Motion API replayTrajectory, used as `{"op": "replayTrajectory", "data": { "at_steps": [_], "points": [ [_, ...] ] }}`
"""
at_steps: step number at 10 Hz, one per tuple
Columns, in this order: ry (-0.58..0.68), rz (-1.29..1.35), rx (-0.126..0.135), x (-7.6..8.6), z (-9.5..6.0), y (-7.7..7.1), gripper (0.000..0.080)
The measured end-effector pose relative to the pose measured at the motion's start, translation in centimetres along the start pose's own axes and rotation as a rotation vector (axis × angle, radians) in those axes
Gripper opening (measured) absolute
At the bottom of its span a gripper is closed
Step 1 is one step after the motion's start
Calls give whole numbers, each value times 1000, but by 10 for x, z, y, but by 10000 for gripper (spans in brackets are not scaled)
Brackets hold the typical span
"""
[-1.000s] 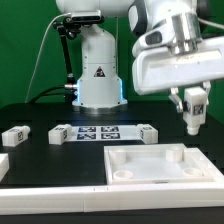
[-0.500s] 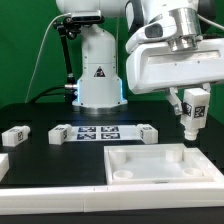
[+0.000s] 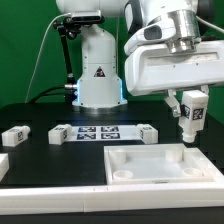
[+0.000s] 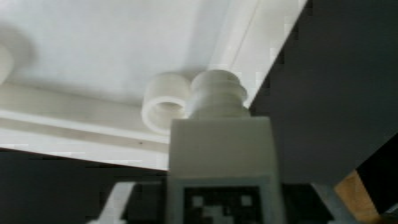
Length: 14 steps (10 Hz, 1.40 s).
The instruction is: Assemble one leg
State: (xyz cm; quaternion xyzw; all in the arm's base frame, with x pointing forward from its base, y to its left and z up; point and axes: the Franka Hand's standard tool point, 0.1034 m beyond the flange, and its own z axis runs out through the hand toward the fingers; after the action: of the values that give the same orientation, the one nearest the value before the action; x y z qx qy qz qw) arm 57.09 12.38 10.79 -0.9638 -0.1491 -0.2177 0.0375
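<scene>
My gripper (image 3: 191,103) is shut on the leg (image 3: 189,119), a small white peg with a black-and-white tag. It holds the leg upright, tip down, just above the near right corner of the large white tray-like panel (image 3: 125,172). In the wrist view the leg (image 4: 222,135) runs out from the gripper (image 4: 226,203). Its ribbed tip is beside a round corner post (image 4: 164,101) of the panel (image 4: 107,50). Whether the tip touches the panel I cannot tell.
The marker board (image 3: 100,132) lies at the table's middle with a small white tagged piece at each end (image 3: 60,132) (image 3: 148,130). Another tagged piece (image 3: 14,134) lies at the exterior view's left. A white bar (image 3: 60,202) runs along the front. The robot base (image 3: 97,70) stands behind.
The gripper with the leg has moved slightly toward the exterior camera, closer to the panel's near right corner.
</scene>
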Motion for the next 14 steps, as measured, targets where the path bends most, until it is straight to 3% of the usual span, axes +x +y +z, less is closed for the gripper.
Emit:
{"op": "replayTrajectory", "data": {
  "at_steps": [2, 3, 8, 11, 14],
  "points": [
    [18, 5, 1, 21, 25, 13, 285],
    [20, 5, 3, 25, 29, 12, 285],
    [31, 21, -6, 12, 53, 18, 285],
    [75, 24, -21, 12, 56, 22, 285],
    [108, 23, -31, 3, 58, 19, 285]
  ]
}}
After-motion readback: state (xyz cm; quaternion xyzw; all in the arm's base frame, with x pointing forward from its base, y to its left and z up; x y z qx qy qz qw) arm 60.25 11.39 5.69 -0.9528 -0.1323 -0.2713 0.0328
